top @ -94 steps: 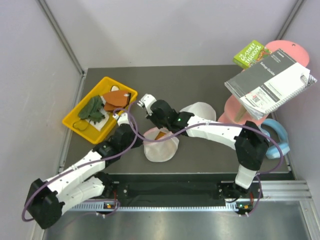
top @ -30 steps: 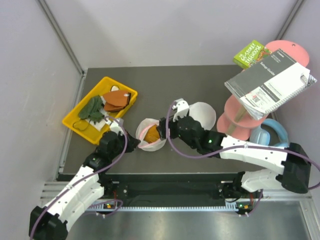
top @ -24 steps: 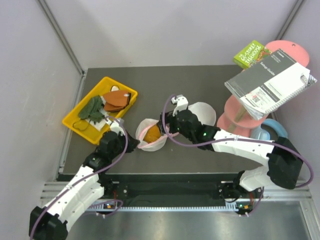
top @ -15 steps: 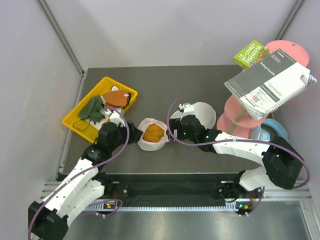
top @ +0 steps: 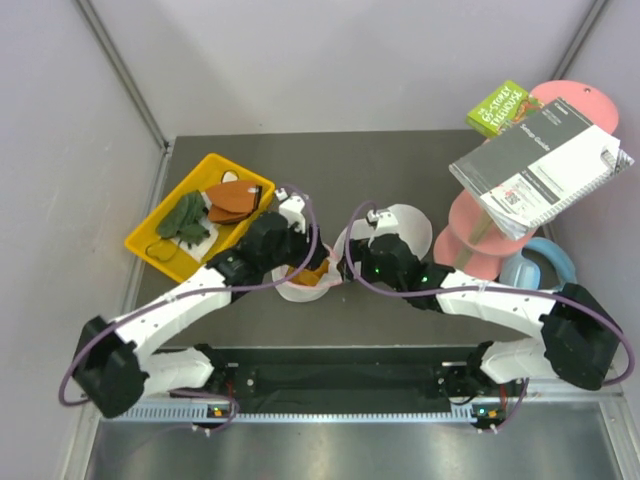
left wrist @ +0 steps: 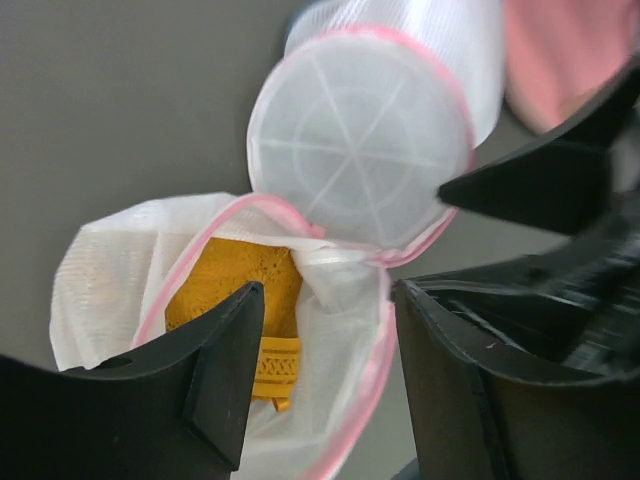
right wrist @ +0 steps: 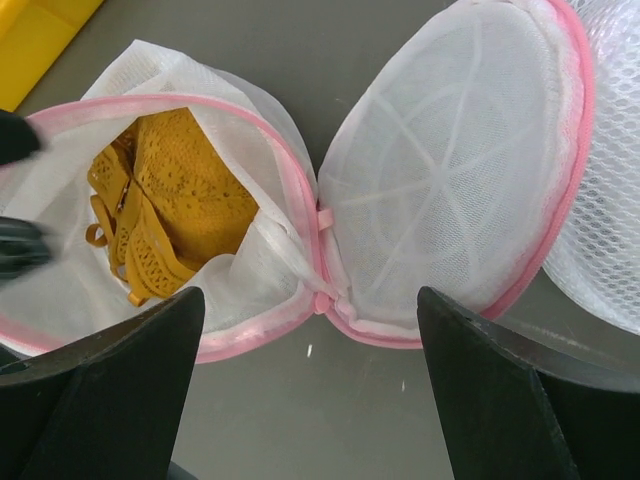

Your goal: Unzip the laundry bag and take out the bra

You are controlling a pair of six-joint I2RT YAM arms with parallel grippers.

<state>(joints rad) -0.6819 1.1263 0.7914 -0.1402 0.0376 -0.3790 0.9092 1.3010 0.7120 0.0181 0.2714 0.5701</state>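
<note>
The zip job looks done. The laundry bag (right wrist: 452,170) lies open like a shell, with its round lid flipped over to the right. The bag sits near the middle of the bench (top: 420,160), a bit closer to the near edge. The bra (right wrist: 170,205) has not come out. It lies bunched up in the left half of the bag, with the pink rim all around it. So the one thing left is to pick it up and lift it out.

The left gripper (left wrist: 325,300) hangs right over the open bag. Its jaws are a fair way apart and hold nothing. The right gripper (right wrist: 310,310) is just above the spot where the two halves join. Its jaws are spread very wide and also hold nothing.

There is not much room just around the bag. The two arms come in close together over it. A plain white dome (top: 410,222) sits just beside the lid, toward the right edge. A yellow tray (top: 140,243) sits near the left edge, and a pink stand (top: 470,215) is by the right edge. The best free room is probably the bare bench toward the far edge. There is also a thin bare strip along the near edge.
</note>
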